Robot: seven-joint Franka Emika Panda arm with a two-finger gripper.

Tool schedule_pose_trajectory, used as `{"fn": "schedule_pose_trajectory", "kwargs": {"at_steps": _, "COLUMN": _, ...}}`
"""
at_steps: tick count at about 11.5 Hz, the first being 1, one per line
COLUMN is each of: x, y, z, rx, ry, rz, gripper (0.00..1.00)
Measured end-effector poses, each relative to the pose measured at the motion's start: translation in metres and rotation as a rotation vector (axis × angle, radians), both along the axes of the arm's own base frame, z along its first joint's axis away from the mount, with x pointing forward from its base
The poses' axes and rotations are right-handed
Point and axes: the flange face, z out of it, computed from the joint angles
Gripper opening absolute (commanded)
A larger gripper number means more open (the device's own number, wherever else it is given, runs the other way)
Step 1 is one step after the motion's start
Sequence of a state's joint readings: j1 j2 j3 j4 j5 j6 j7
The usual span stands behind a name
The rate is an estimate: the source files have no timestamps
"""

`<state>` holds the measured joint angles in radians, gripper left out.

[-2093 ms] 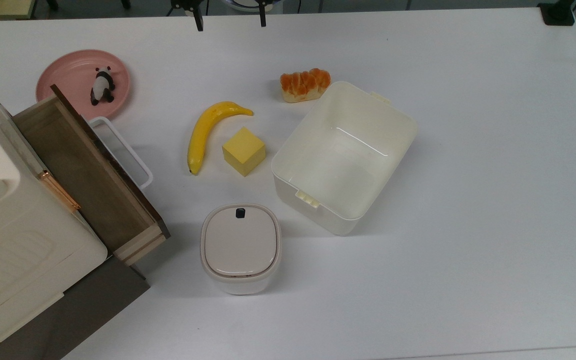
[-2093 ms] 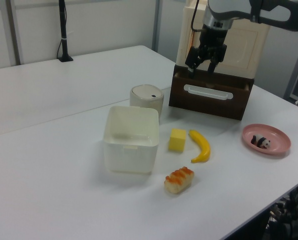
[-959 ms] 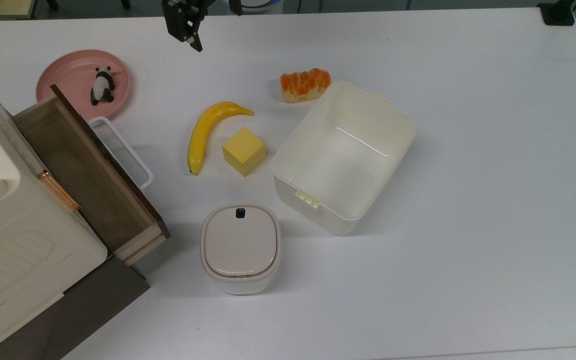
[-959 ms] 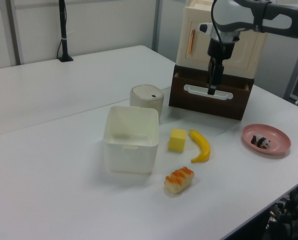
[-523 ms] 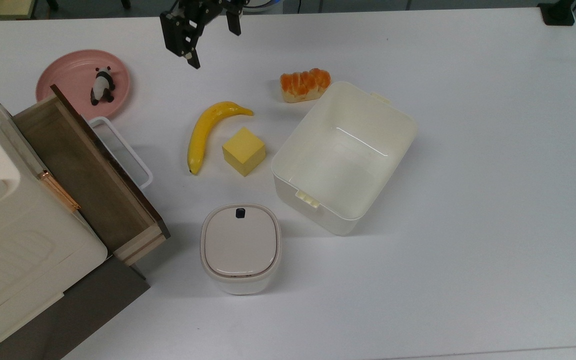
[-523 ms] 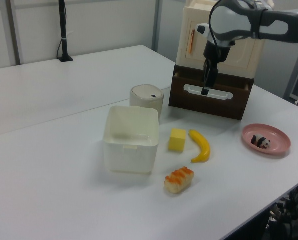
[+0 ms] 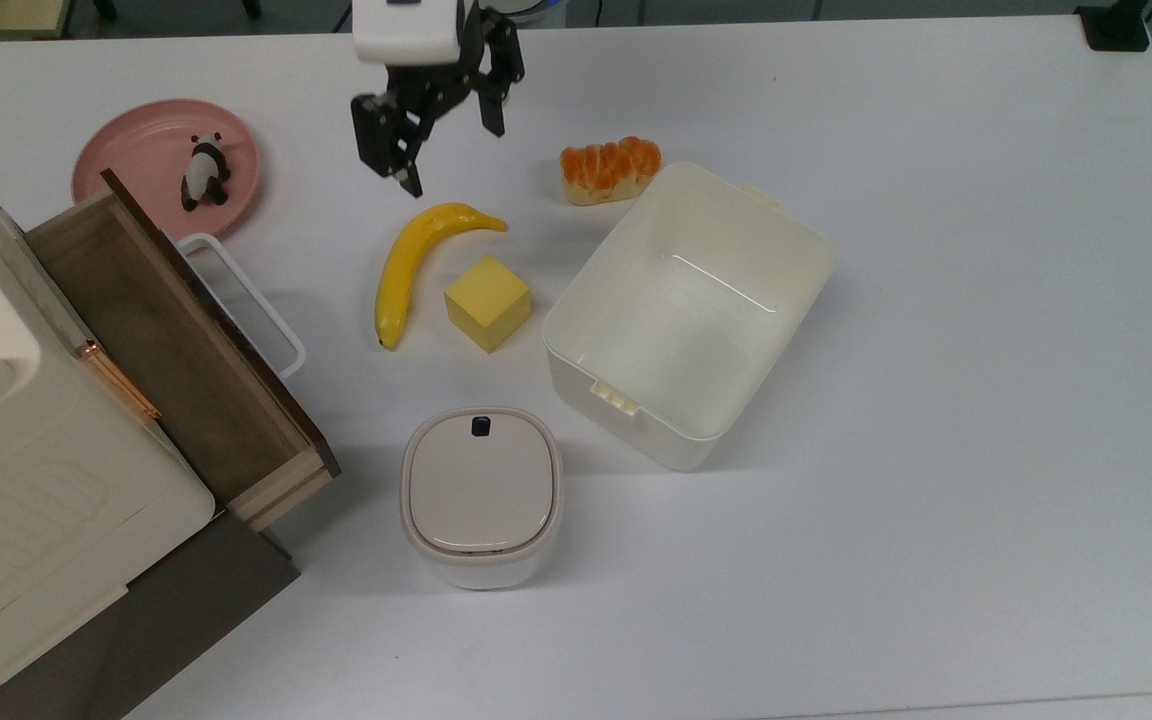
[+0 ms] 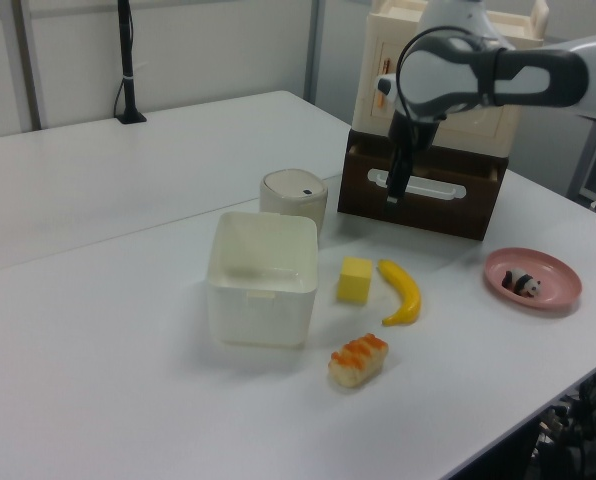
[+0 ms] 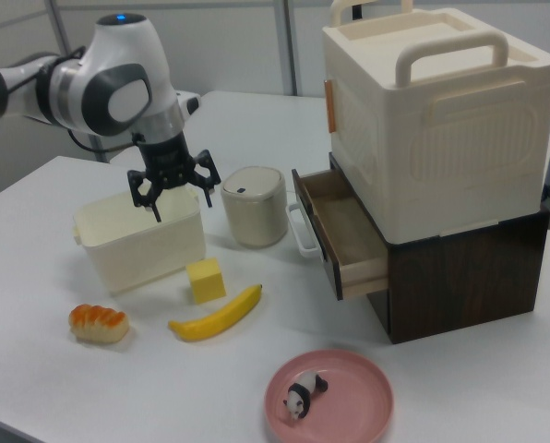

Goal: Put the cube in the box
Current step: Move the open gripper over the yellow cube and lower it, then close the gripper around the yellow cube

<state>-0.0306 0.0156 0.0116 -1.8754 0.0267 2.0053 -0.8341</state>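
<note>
cube: the cube (image 7: 488,302) sits flat on the tabletop (image 7: 936,400), untouched, one corner turned toward the box
box: the box (image 7: 796,240) stands just beside the cube, on the top view's right of it; its mouth is up and nothing lies in it
banana: the banana (image 7: 414,261) lies just beside the cube on the other side, on the top view's left, not touching it
claw: the claw (image 7: 448,155) hangs in the air beyond the banana from the cube, released, fingers spread and holding nothing
step: the approach, as I judge it; the cube is neither gripped nor lifted, so the task is barely begun
next move: the claw needs to come over the cube and turn so its fingers meet two flat faces; the banana's side leaves little room for a finger, so the free faces look the safer pair
bread: a glazed bun (image 7: 610,169) lies beyond the cube, close to the box's far corner
bin: a lidded bin (image 7: 481,495) stands on the near side of the cube in the top view, well apart
drawer: a wooden drawer (image 7: 176,340) stands pulled out, past the banana from the cube, under a cream case (image 9: 436,111)
plate: a pink plate (image 7: 131,150) with a panda toy (image 7: 204,172) lies farther out than the drawer
tabletop: white, smooth and flat, with wide bare space past the box
room: pale wall panels and a dark post (image 8: 128,60) at the tabletop's far edge in the left view
</note>
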Motion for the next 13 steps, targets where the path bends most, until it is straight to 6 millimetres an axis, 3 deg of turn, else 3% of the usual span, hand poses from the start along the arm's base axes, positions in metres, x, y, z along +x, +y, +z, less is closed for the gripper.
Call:
{"fn": "schedule_pose_trajectory", "kwargs": {"at_steps": 3, "x": 0.013, "y": -0.003, "z": -0.035, "rx": -0.052, "ry": 0.037, "rz": 0.020, "gripper": 1.00}}
{"fn": "schedule_pose_trajectory", "kwargs": {"at_steps": 10, "x": 0.035, "y": 0.029, "z": -0.107, "rx": -0.088, "ry": 0.083, "rz": 0.059, "gripper": 1.00}}
{"fn": "schedule_pose_trajectory", "kwargs": {"at_steps": 13, "x": 0.038, "y": 0.034, "z": -0.126, "rx": -0.116, "ry": 0.106, "rz": 0.075, "gripper": 1.00}}
